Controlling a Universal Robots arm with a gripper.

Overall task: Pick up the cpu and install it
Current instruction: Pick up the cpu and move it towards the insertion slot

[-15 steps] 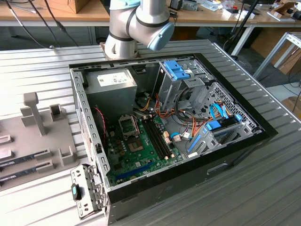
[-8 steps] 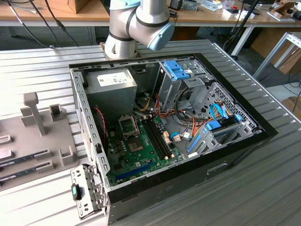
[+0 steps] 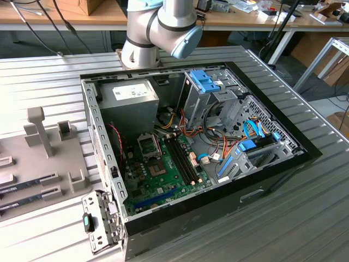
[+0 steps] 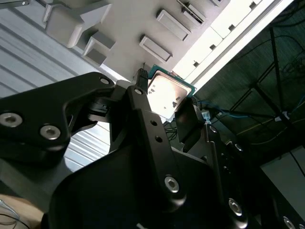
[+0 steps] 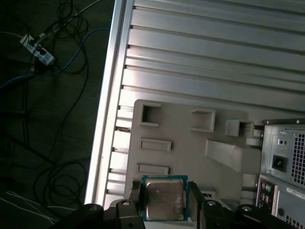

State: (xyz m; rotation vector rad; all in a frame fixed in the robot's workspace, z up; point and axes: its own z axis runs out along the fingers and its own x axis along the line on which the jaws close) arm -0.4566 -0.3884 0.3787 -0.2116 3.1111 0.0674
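The ribbed metal surface (image 3: 305, 218) carries an open computer case (image 3: 218, 213), and just beside the case lies a grey tray (image 5: 181, 124) of holders. Over the part of that tray away from the case, the pincer (image 5: 165, 206) is clamped on the cpu (image 5: 164, 194). Its fingers press two opposite edges, so the chip sits flat and square inside the grip, metal lid toward the wrist (whether it has cleared the tray, I cannot tell).

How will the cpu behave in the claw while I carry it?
Likely stiff and light: the cpu is a thin flat plate with a metal lid. Its smooth lid may be slippery, and the claw grips only its edges, so it could twist.
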